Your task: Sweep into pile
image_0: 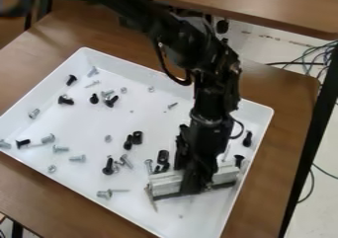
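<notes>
"Doing what with the pincer (196, 188)?"

"Clamping it on the pale block (164, 184), holding both inside the white tray (210, 216), with the block's right end near the right edge."

"And the screws (108, 167)?"

"Lying scattered, spreading from the left edge through the middle, reaching close to the block's left end."

"Finding any beyond the block?"

"Seeing two black screws (247, 138) there, lying near the right edge."

"And the tray?"

"Resting on the brown worktop (39, 192)."
</notes>
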Motion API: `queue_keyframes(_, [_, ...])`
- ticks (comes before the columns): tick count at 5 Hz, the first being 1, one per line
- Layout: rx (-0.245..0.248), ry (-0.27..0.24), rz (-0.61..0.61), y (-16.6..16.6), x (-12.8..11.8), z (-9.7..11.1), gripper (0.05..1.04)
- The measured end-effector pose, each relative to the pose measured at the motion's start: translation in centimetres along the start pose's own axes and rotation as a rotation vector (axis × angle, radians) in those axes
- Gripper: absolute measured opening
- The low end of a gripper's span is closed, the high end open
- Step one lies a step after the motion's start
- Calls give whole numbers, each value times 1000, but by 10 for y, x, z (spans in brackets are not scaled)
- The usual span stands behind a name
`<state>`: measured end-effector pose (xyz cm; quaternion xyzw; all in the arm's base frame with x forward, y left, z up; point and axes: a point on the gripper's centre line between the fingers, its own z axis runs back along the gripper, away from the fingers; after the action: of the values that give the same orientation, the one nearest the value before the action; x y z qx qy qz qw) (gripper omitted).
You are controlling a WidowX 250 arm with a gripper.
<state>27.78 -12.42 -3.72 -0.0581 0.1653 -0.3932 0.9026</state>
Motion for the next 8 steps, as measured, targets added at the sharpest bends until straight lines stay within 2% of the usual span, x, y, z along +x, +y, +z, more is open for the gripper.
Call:
queue_keyframes(1, [-43, -35, 20, 6, 17, -1, 363])
queue_keyframes(2, [-52, -105, 63, 18, 39, 7, 362])
queue_keyframes(3, [-92, -191, 161, 38, 61, 20, 362])
queue_keyframes(4, [-156, -260, 356, 61, 62, 26, 362])
queue_keyframes(5, [-181, -292, 503, 83, 53, 26, 361])
queue_keyframes(6, [-190, -323, 603, 103, 33, 21, 358])
queue_keyframes(7, [-179, -344, 716, 126, -1, 17, 355])
queue_keyframes(8, [-179, -361, 864, 166, -58, 12, 355])
